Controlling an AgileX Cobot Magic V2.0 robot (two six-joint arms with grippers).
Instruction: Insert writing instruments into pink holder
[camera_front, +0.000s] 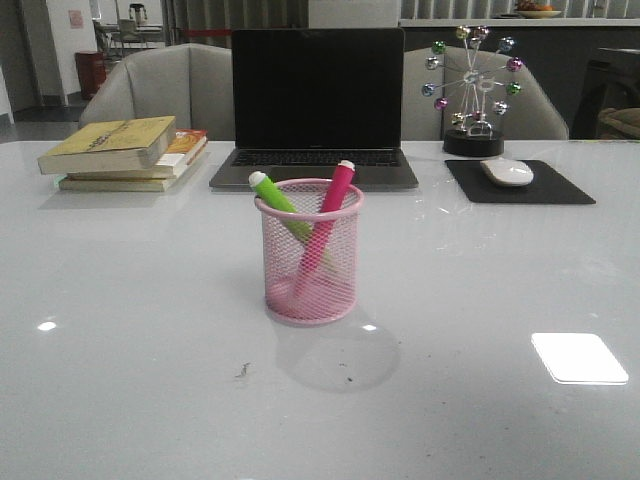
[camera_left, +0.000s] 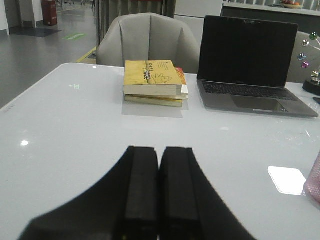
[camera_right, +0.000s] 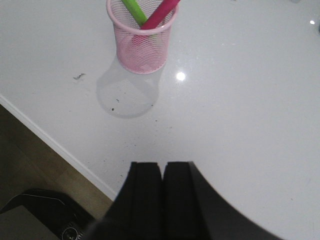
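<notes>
Both pens, green pen (camera_front: 280, 205) and pink pen (camera_front: 328, 215), stand inside the pink holder (camera_front: 309, 290); the job looks done, and the left gripper (camera_left: 159, 192) and right gripper (camera_right: 162, 195) are closed and empty

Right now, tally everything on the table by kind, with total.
Marker pens: 2 (lime green pen, magenta pen)
Pink mesh holder: 1
Books: 3
Laptop: 1
Mouse: 1
Mouse pad: 1
Ball ornament: 1
Total: 10
</notes>
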